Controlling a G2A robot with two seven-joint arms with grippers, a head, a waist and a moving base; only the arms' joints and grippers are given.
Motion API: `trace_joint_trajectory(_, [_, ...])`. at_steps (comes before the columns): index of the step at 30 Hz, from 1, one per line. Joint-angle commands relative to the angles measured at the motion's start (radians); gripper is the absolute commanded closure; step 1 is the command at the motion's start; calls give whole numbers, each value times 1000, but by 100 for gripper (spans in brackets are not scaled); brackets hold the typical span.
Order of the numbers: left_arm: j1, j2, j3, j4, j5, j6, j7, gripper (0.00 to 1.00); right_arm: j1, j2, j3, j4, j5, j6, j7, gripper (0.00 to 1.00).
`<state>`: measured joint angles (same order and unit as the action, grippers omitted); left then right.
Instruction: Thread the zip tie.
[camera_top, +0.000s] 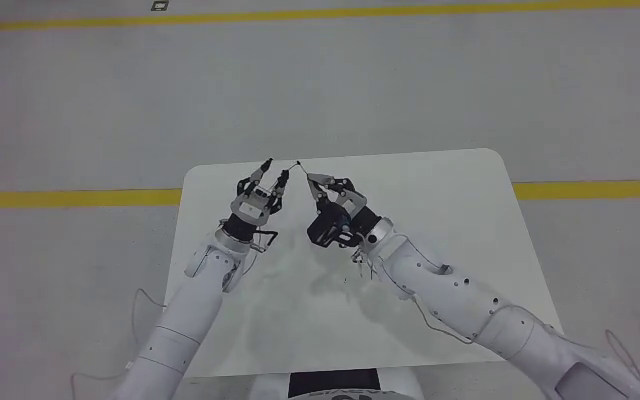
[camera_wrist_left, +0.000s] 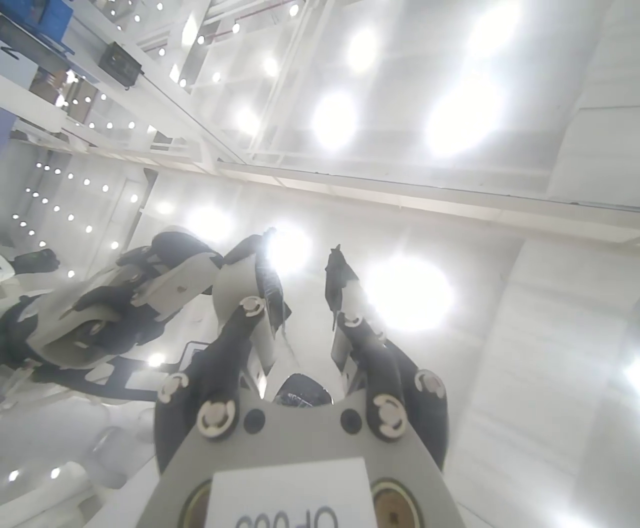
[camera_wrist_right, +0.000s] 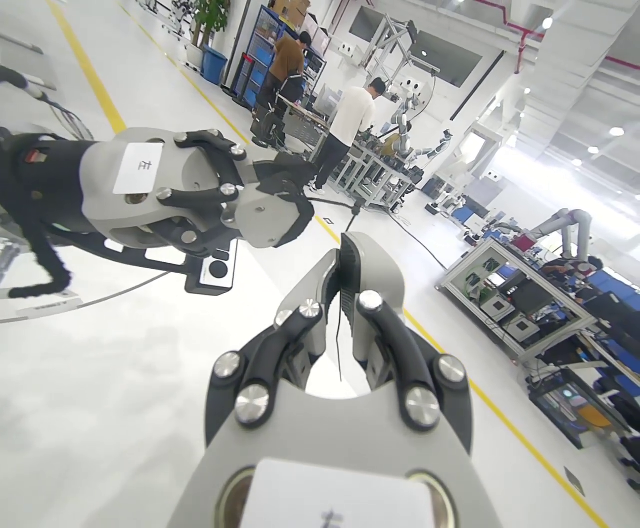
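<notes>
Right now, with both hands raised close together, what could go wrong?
1. The right hand is shut on a thin zip tie with a loose length dangling, so it could slip or twist.
2. The left hand stands open, close to the right one; closing in further may knock them together or bend the tie.

- We see the white bench (camera_top: 450, 190) lit bright and even from above.
- In the left wrist view, big round ceiling lamps (camera_wrist_left: 334, 120) glare white.
- One lamp shines behind the left end effector (camera_wrist_left: 302, 250), so it looks dark.
- In the right wrist view, the floor (camera_wrist_right: 165, 85) shines pale and things bend near the edges.
</notes>
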<state>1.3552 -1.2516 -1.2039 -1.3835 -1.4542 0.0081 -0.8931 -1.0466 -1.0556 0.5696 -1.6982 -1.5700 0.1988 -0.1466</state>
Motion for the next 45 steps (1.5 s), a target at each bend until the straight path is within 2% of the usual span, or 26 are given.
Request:
trace_joint_trajectory(1, [1, 0, -1, -1, 1, 5, 1, 76, 1, 1, -2, -1, 0, 1, 0, 100])
trace_joint_trajectory(11, [-3, -3, 3, 4, 21, 31, 9, 80, 35, 11, -39, 6, 0, -6, -8, 100])
trace_joint_trajectory(12, [-3, -3, 3, 4, 21, 32, 9, 83, 38, 12, -43, 7, 0, -6, -7, 100])
trace_joint_trajectory(15, [-3, -4, 1, 5, 20, 34, 9, 100, 43, 15, -54, 11, 0, -3, -2, 100])
trace_joint_trajectory(27, [1, -4, -8, 7, 26, 48, 8, 100, 24, 23, -35, 5, 0, -4, 8, 100])
trace_joint_trajectory(28, [1, -4, -9, 7, 27, 49, 8, 100, 22, 23, -32, 4, 0, -7, 8, 88])
trace_joint_trajectory(30, [2, -4, -10, 7, 29, 51, 7, 100, 18, 24, -27, 2, 0, -11, 6, 100])
trace_joint_trajectory(38, [6, -4, -17, 1, 32, 62, 3, 100, 16, 25, -20, -2, 0, -19, 2, 100])
trace_joint_trajectory(40, [8, -4, -19, 0, 32, 63, 1, 82, 17, 25, -21, -3, 0, -18, 4, 100])
trace_joint_trajectory(42, [10, -4, -21, -4, 29, 64, -3, 73, 17, 25, -23, -3, 0, -17, 7, 100])
trace_joint_trajectory(45, [13, -4, -23, -6, 28, 65, -8, 73, 17, 25, -25, -4, 0, -15, 16, 100])
